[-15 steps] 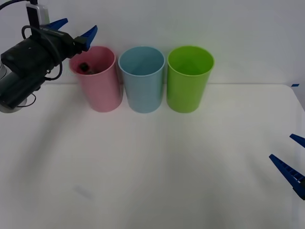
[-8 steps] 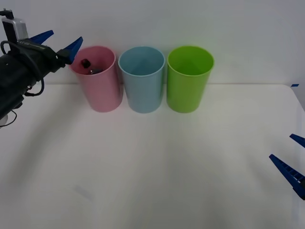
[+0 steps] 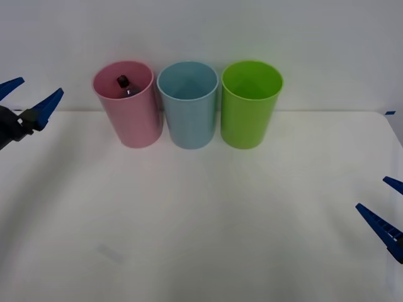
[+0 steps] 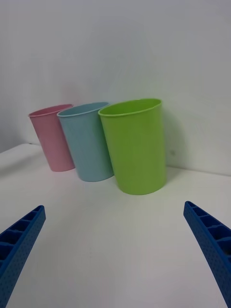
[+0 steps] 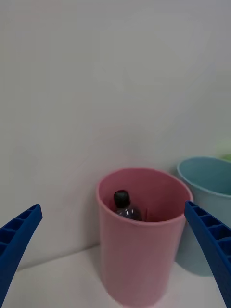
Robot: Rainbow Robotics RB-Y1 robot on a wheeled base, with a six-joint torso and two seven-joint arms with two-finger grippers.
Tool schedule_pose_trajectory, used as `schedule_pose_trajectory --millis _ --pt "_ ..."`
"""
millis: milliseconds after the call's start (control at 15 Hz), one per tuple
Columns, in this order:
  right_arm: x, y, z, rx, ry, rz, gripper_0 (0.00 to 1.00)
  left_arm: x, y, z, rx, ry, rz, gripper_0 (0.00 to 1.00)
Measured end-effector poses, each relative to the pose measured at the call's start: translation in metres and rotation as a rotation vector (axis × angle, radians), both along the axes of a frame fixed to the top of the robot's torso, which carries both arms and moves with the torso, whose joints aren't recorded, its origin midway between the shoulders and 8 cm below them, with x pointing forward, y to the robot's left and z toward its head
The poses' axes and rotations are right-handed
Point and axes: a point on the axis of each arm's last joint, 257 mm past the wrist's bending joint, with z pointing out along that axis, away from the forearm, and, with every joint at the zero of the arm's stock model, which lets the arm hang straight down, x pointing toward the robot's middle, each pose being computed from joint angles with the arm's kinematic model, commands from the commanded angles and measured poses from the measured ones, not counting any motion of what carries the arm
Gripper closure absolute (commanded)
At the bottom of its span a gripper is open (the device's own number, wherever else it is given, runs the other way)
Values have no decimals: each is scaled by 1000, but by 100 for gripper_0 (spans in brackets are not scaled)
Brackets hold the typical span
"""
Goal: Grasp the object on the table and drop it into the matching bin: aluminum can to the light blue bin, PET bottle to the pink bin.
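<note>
The PET bottle (image 3: 125,85) (image 5: 126,207), clear with a black cap, lies inside the pink bin (image 3: 129,110) (image 5: 139,240) (image 4: 52,138) at the back left of the white table (image 3: 189,220). Beside it stands the light blue bin (image 3: 187,107) (image 4: 87,142) (image 5: 207,202). My left gripper (image 3: 25,99) (image 5: 115,260) hangs open and empty at the far left, well away from the pink bin. Low at the right edge my right gripper (image 3: 389,211) (image 4: 115,250) is open with nothing in it.
A lime green bin (image 3: 250,106) (image 4: 137,147) stands to the right of the light blue one, all three in a row against the white back wall. The table's right edge (image 3: 393,126) shows near the right gripper.
My left gripper has drawn back to the left, away from the pink bin's rim, staying open. The bottle now rests inside the pink bin. The right arm has not moved.
</note>
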Motion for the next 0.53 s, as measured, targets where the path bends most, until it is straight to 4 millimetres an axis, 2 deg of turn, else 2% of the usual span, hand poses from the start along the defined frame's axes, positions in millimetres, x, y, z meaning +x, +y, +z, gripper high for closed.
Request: schedule_pose_trajectory --millis 333,533 --pt "0 0 0 0 0 0 0 -59 37 -37 71 73 -34 0" --pt "0 0 0 0 0 0 0 -92 47 -57 132 103 -72 0"
